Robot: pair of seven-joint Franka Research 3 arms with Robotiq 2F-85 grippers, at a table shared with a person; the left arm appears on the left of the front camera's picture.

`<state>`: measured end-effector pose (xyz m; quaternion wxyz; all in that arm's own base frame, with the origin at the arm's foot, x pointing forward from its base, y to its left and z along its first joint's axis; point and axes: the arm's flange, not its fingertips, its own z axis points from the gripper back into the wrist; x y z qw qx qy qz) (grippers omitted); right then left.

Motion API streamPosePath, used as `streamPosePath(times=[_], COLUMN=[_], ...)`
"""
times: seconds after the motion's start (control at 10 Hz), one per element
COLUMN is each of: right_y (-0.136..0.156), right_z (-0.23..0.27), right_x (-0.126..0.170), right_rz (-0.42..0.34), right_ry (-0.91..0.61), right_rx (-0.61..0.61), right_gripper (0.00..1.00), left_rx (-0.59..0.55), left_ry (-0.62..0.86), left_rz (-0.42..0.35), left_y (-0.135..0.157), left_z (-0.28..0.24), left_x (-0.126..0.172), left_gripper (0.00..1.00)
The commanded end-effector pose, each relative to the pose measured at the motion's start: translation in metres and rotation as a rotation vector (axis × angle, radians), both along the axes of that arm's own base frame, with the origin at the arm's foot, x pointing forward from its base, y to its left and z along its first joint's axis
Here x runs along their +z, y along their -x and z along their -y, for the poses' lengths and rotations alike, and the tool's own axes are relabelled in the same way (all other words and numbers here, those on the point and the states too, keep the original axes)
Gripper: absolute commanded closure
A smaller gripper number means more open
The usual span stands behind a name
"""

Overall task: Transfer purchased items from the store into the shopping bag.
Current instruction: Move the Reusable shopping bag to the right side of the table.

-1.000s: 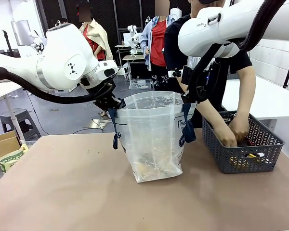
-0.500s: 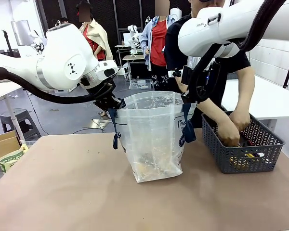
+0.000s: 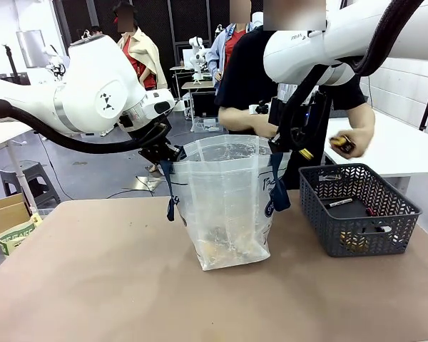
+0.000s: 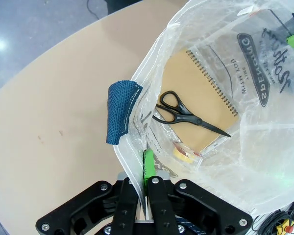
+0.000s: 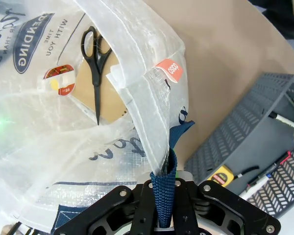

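Filmy plastic, the bag (image 3: 228,214) at frame centre looks limp and slippery; your left gripper (image 4: 147,171) pinches its rim (image 4: 136,152), right gripper (image 5: 164,188) its strap (image 5: 162,169): sound holds.

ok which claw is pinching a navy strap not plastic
The right claw: a navy strap runs into its grip. The left claw pinches the shopping bag's clear rim; the handle there hangs loose.

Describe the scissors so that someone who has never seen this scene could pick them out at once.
Find the translucent shopping bag standing on the table, pinched by the left gripper and right gripper. At its bottom lies a tan spiral-bound notebook; the scissors rest closed on it. They are all black, handles and blades, unlike the small clear packet with yellow and red beside them.
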<state>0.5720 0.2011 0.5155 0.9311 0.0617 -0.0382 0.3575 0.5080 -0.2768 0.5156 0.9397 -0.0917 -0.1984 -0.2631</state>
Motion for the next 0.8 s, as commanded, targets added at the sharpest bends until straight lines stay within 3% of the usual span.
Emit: streamPosePath(times=[0.0, 0.7], right_y=[0.0, 0.0], right_z=[0.0007, 0.0007], right_x=[-0.0005, -0.0005], right_rz=[-0.001, -0.001], right_ry=[0.0, 0.0], right_rx=[-0.004, -0.004], right_gripper=[1.0, 1.0], left_rx=[0.008, 0.008], left_ry=[-0.004, -0.004], left_rz=[0.003, 0.003], left_y=[-0.0005, -0.0005], left_z=[-0.0013, -0.0013], left_x=[0.0001, 0.0001], left_gripper=[1.0, 1.0])
